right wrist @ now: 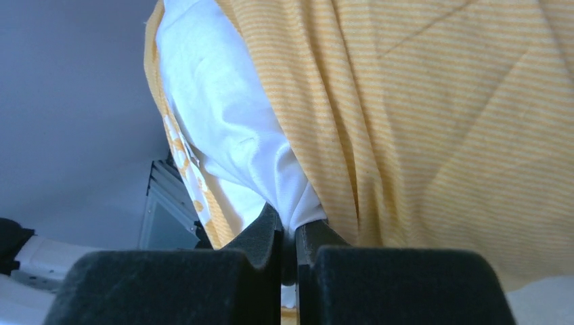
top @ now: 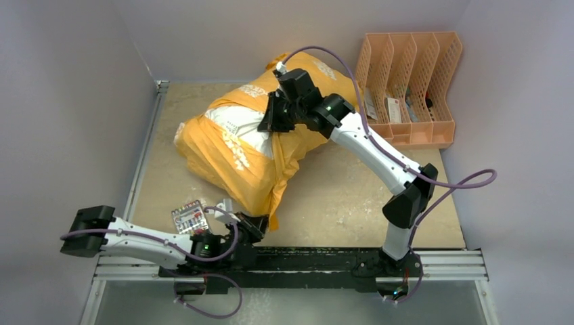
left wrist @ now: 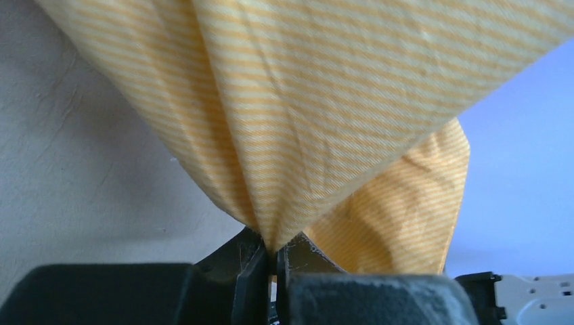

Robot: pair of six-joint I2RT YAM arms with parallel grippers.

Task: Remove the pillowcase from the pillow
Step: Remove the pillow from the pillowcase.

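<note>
Closest in, the left tool (left wrist: 274,261) is clamped on a gathered corner of the pillowcase (left wrist: 325,101), low at the near edge of the surface (top: 338,196). Farther back, the right tool (right wrist: 290,233) pinches the white pillow (right wrist: 223,135) where it shows through the cover's opening. The stripping step looks under way, with most of the pillow covered. Next, the two should pull apart without either grip slipping.

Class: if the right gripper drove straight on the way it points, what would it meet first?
The soft white stuffed pillow; the right gripper is shut on its fabric, with the orange-yellow fabric pillowcase beside it. Depth beyond is unclear.
</note>
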